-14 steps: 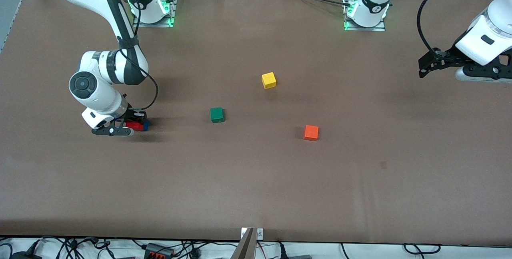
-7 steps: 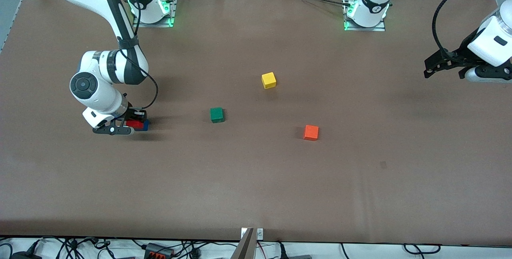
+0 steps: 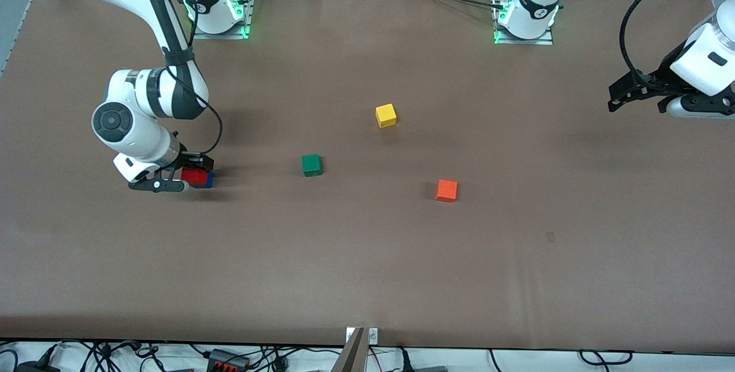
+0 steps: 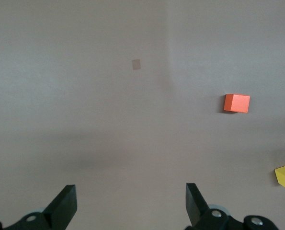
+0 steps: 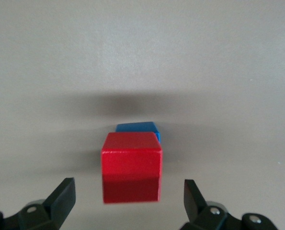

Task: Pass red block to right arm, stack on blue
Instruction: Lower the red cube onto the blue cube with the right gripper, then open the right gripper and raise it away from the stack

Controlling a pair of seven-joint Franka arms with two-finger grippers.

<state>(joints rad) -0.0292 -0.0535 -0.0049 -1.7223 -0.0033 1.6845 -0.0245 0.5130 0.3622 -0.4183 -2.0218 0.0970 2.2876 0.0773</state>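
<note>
Front view is showing the orange cube (image 3: pixel 446 190) lying nearest the camera on the tabletop (image 3: pixel 367 268), then the red block (image 3: pixel 195 176) sitting on the blue cube (image 3: pixel 209 179) toward the right arm's end, level with the green cube (image 3: pixel 310 165). The right pincer (image 5: pixel 128 201) is hanging just over the stack, spread wide with the red block between its fingers (image 5: pixel 61 199) but untouched. Farther off, the yellow cube (image 3: pixel 385 115) is resting. The left pincer (image 4: pixel 130 203) is waiting over the left arm's end, wide open and gripping nothing.
</note>
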